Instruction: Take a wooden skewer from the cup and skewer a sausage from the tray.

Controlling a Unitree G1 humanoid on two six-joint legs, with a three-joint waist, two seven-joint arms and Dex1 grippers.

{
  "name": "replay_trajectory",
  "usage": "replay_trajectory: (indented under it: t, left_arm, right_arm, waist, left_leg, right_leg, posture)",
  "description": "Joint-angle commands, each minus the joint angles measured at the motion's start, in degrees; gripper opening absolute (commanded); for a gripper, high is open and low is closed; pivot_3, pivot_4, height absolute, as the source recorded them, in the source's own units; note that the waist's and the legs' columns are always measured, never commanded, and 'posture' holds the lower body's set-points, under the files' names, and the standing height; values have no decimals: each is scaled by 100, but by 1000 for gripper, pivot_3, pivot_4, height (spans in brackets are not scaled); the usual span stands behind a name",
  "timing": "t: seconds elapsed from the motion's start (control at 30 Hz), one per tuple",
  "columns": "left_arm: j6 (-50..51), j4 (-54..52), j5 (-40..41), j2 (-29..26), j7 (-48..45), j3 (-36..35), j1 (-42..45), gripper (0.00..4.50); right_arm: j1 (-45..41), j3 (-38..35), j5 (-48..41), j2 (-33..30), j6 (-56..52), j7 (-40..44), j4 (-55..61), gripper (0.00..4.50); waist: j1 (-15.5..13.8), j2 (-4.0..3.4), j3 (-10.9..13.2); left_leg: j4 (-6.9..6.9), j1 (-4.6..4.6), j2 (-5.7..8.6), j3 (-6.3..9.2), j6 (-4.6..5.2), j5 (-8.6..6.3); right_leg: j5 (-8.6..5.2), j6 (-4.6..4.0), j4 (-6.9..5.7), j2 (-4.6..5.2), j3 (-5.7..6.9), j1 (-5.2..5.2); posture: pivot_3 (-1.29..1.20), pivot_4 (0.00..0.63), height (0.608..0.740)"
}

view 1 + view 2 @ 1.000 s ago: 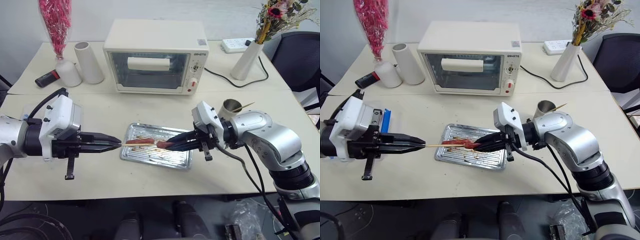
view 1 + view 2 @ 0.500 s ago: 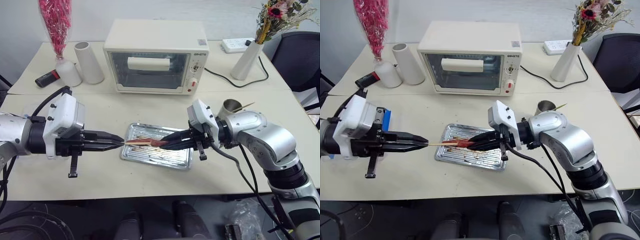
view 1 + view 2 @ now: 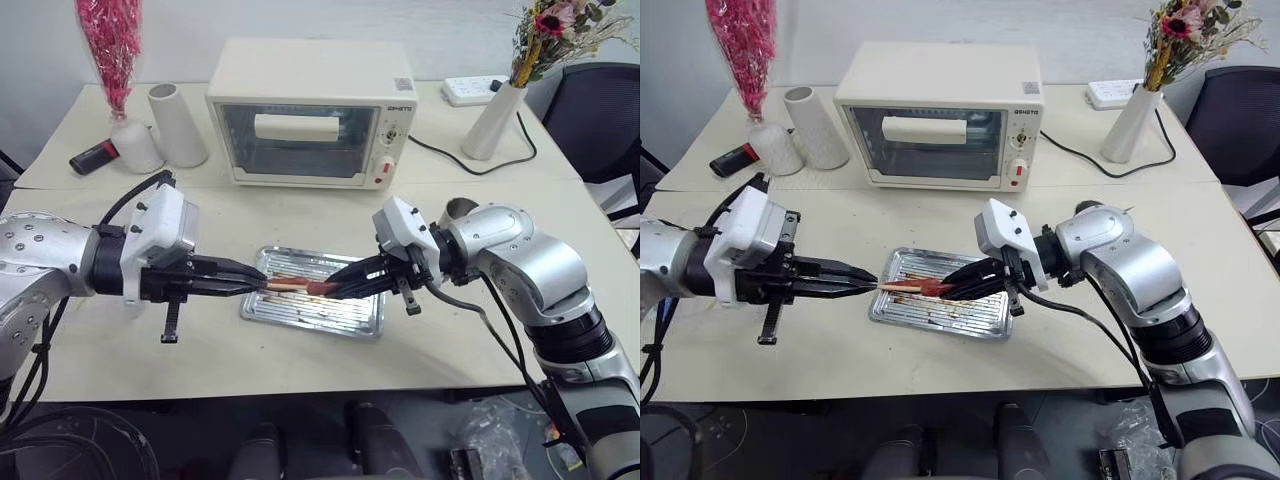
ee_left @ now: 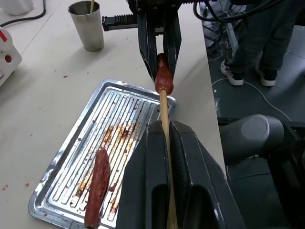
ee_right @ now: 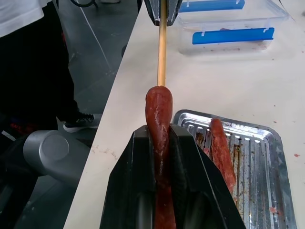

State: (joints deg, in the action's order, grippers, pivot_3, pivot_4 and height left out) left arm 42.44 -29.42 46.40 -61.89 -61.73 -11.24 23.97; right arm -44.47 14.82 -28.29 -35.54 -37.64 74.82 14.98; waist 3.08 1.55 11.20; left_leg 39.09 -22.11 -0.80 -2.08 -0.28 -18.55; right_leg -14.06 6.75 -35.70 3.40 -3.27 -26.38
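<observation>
My left claw (image 3: 262, 286) is shut tight on the skewer (image 4: 165, 125). My right claw (image 3: 335, 291) pinches the sausage (image 5: 158, 112) above the tray (image 3: 352, 320). The stick's tip is just in the sausage's end. The sausage looks soft and greasy, so I hold it by the middle. The stick is thin and may snap, so I grip it close to the tip.

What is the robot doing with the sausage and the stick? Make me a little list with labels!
left fingers: shut on the thin pale wooden skewer
right fingers: shut on the short dark reddish-brown sausage
skewer tip: pushed into the sausage's end
where: above the near edge of the shiny silver metal tray
left on tray: one reddish-brown sausage
small grey metal cup: on the table, one stick inside
</observation>
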Motion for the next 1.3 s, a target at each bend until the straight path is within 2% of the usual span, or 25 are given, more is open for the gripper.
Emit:
replay_trajectory:
  t: [0.03,0.2,0.37,0.57,0.67,0.83,0.87,1.03,1.3]
  left_arm:
    - [-113,-194,-11,66,28,27,9,0]
    - [-40,-222,-13,20,148,-348,-296,0]
    - [83,-494,-6,89,532,-1159,-1085,0]
    - [611,-1495,-91,879,2007,-2658,-2497,0]
    - [803,-1754,-288,1266,2805,-3148,-2831,0]
    - [1009,-1837,-741,1775,3847,-3822,-3131,0]
    - [1006,-1850,-866,1852,3985,-3899,-3208,0]
    - [835,-1539,-1587,2274,4533,-4071,-3631,0]
    - [391,-1039,-2168,2568,4633,-4058,-3922,0]
  right_arm:
    - [-291,126,-238,313,103,102,293,454]
    - [-355,101,23,256,319,58,138,2025]
    - [-581,-169,196,123,478,-13,-286,2025]
    - [-962,-825,47,5,153,-464,-786,2025]
    - [-947,-991,-83,0,-119,-630,-772,2581]
    - [-825,-1069,-186,-51,-209,-704,-627,4283]
    - [-809,-1079,-209,-47,-212,-718,-598,4473]
    - [-877,-1160,-504,-2,-461,-821,-498,4473]
    - [-893,-1183,-720,-201,-577,-785,-344,4473]
  waist:
    - [0,0,0]
    - [2,0,0]
    - [11,0,0]
    - [2,0,0]
    - [-4,0,0]
    - [-5,0,0]
    - [-4,1,-1]
    - [7,1,-1]
    - [-6,8,-5]
  left_leg:
    - [0,0,0,0,0,0]
    - [0,0,-1,2,0,0]
    - [0,0,-1,4,0,0]
    - [0,0,-14,10,0,0]
    - [0,0,-16,11,0,0]
    - [0,3,-9,11,-1,0]
    - [0,3,-7,10,-1,0]
    - [-1,4,-6,8,-1,0]
    - [0,3,-13,10,-1,0]
  right_leg:
    - [0,0,0,0,0,0]
    - [0,0,-2,0,1,-1]
    - [0,0,-2,6,-2,-1]
    - [0,-1,-3,14,0,-2]
    - [0,0,3,18,0,-1]
    - [0,-1,7,17,0,0]
    - [0,-1,7,16,0,0]
    - [0,-1,7,16,-3,-1]
    - [-1,-3,17,26,0,0]
  posture:
    - [0,150,740]
    - [0,150,740]
    - [0,150,740]
    - [0,150,740]
    - [0,150,740]
    - [0,150,740]
    - [0,150,740]
    - [0,150,740]
    - [0,150,740]
